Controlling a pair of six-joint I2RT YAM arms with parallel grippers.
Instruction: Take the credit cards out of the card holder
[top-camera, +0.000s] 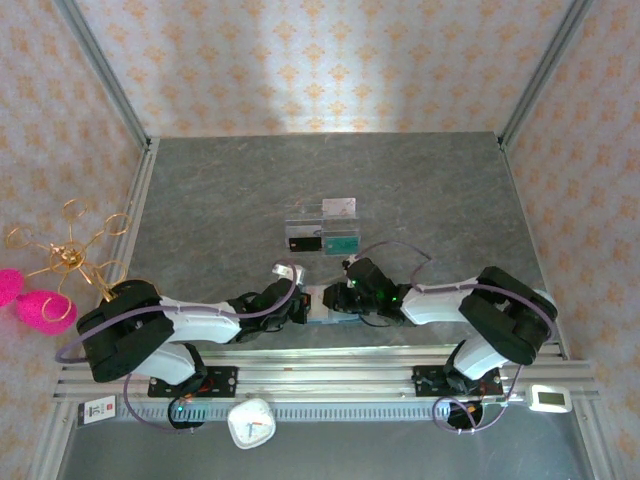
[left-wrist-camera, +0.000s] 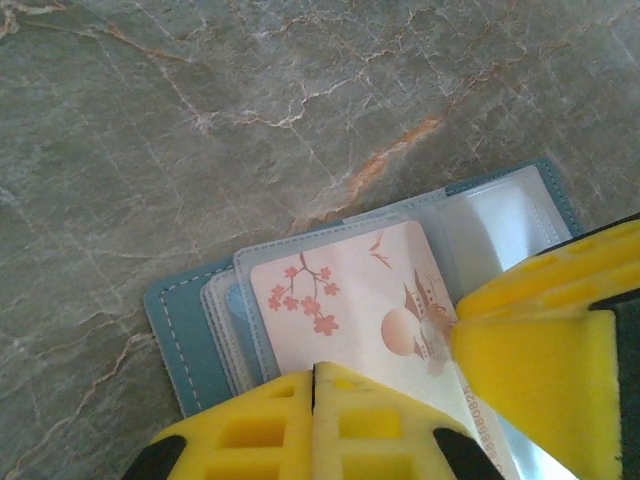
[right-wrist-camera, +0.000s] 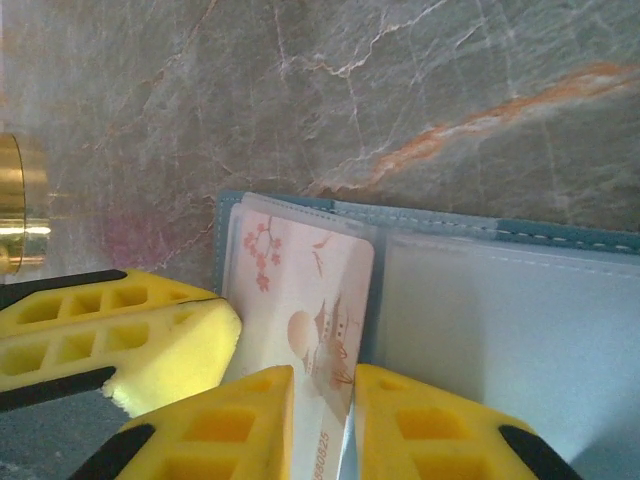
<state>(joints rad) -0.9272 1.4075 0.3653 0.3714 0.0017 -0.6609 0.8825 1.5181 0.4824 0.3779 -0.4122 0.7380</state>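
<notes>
Two end effectors meet over the card holder at the near middle of the tabletop (right-wrist-camera: 400, 90).

Right end effector (right-wrist-camera: 325, 378): yellow fingers part open around the near edge of a credit card (right-wrist-camera: 300, 290), one finger to each face. The card face is pale and printed with a blossom branch, a pagoda and a round sun. A line of digits runs along the near end. Its far end sits inside a clear sleeve, and its near end sticks out toward the fingers.

Left end effector (left-wrist-camera: 313, 372): fingers closed flat against each other with nothing between them. The tips are at the near edge of the sleeves, just beside the card. Cannot tell whether they press down.

Card holder (left-wrist-camera: 180, 335): teal-blue with a stitched border, lying open and flat on the tabletop, its clear sleeves fanned on top. A pale blue patch shows through a lower sleeve; cannot tell what it is.

Clear tray (top-camera: 305, 222): farther out and apart from the holder. A black card (top-camera: 303, 243) and a teal-green card (top-camera: 342, 242) lie side by side in it. A silvery grey card (top-camera: 341, 206) lies at its far right; whether inside or just behind the tray is unclear.
</notes>
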